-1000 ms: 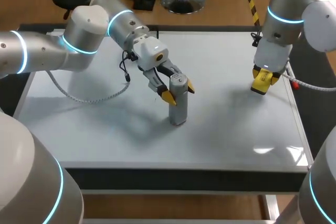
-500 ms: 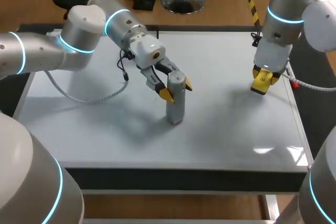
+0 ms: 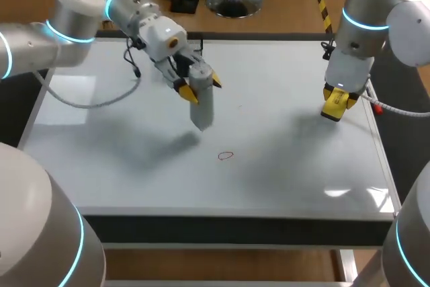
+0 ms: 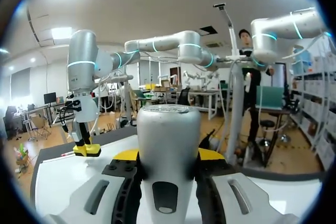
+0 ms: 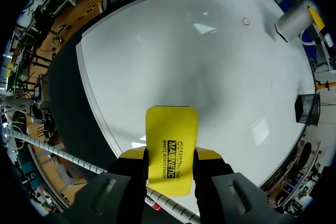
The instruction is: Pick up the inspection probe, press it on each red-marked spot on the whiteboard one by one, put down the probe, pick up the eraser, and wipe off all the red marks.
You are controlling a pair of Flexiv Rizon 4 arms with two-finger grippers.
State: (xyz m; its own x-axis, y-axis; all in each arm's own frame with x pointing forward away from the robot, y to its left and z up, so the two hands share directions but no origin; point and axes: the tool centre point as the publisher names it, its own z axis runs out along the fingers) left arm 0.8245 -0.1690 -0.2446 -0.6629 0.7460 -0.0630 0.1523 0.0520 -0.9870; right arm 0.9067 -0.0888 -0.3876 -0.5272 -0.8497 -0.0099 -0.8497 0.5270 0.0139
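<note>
The grey cylindrical inspection probe (image 3: 201,109) hangs tilted above the whiteboard (image 3: 302,179), with my left gripper (image 3: 200,87) shut on its upper end. In the left wrist view the probe (image 4: 165,145) fills the gap between the yellow-tipped fingers of the left gripper (image 4: 167,157). A small red circle (image 3: 226,155) lies on the board, nearer the front than the probe. At the right edge my right gripper (image 3: 334,113) is shut on the yellow eraser (image 3: 332,101), held just above the board. From the right wrist, the eraser (image 5: 171,148) sits between the fingers, with the red circle (image 5: 245,21) and the probe (image 5: 293,20) far ahead.
A dark frame runs round the whiteboard (image 5: 184,51). A grey cable (image 3: 94,102) from my left arm trails over the board's back-left part. My right arm (image 4: 84,108) with the eraser shows beyond the probe in the left wrist view.
My left arm has lifted the probe off the board and carried it back and to the left, uncovering the red circle where it stood. The right arm has not moved.
</note>
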